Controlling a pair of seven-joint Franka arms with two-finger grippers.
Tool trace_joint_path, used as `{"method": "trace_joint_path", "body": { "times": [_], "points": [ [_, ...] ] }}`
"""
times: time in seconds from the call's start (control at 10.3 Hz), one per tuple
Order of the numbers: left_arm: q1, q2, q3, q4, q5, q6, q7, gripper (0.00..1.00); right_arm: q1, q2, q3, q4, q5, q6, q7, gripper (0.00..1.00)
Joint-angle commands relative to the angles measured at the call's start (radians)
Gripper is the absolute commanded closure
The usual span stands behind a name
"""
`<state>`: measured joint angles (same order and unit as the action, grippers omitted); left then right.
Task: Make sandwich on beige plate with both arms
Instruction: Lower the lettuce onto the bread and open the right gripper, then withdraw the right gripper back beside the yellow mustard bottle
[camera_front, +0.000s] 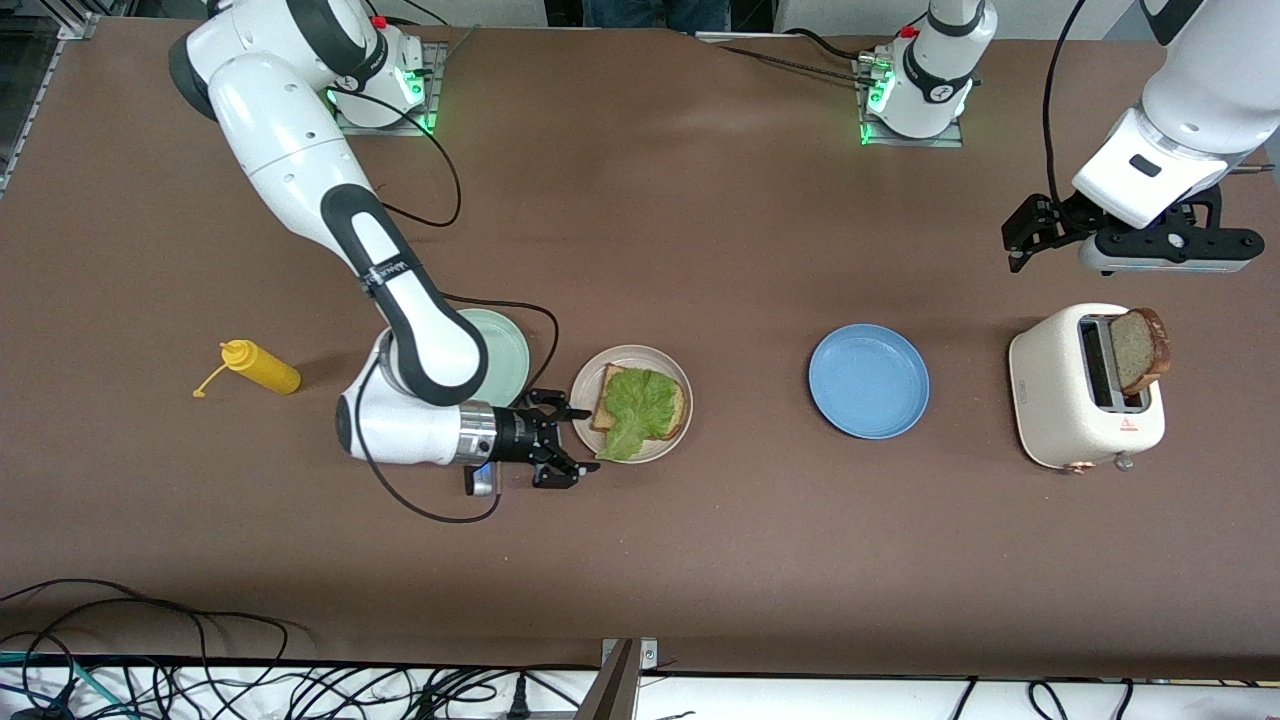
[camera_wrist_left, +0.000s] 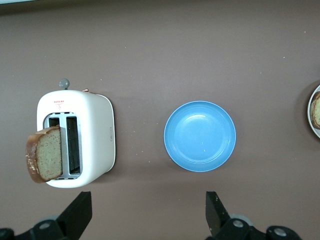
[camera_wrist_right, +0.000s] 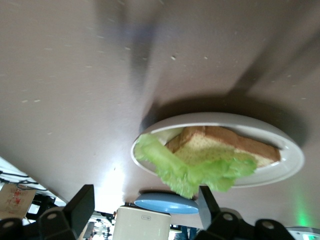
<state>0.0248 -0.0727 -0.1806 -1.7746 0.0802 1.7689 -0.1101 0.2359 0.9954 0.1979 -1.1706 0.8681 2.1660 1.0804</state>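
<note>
The right gripper, low in the middle, is gaping wide beside the floppy lettuce. At upper right, the left gripper is waiting wide open; the stiff bread is best pinched by its crust.

Count on the table:
- plates: 3. One beige plate, one mint-green plate, one blue plate
- bread slices: 2. One on the beige plate, one in the toaster slot
- lettuce leaf: 1
- toaster: 1
- yellow squeeze bottle: 1
- arms: 2, one gripper each: left gripper, right gripper
</note>
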Motion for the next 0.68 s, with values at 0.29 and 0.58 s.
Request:
{"method": "trace_joint_path", "body": {
  "times": [0.29,0.58],
  "points": [
    [0.006,-0.013,0.003,0.003,-0.019,-0.020,0.026,0.00,-0.258,-0.259,-0.071,-0.008,-0.203,-0.579,-0.170,0.00],
    [0.004,-0.012,0.003,0.014,-0.017,-0.005,0.023,0.00,-0.374,-0.343,-0.072,-0.008,-0.425,-0.783,-0.524,0.00]
  ]
}}
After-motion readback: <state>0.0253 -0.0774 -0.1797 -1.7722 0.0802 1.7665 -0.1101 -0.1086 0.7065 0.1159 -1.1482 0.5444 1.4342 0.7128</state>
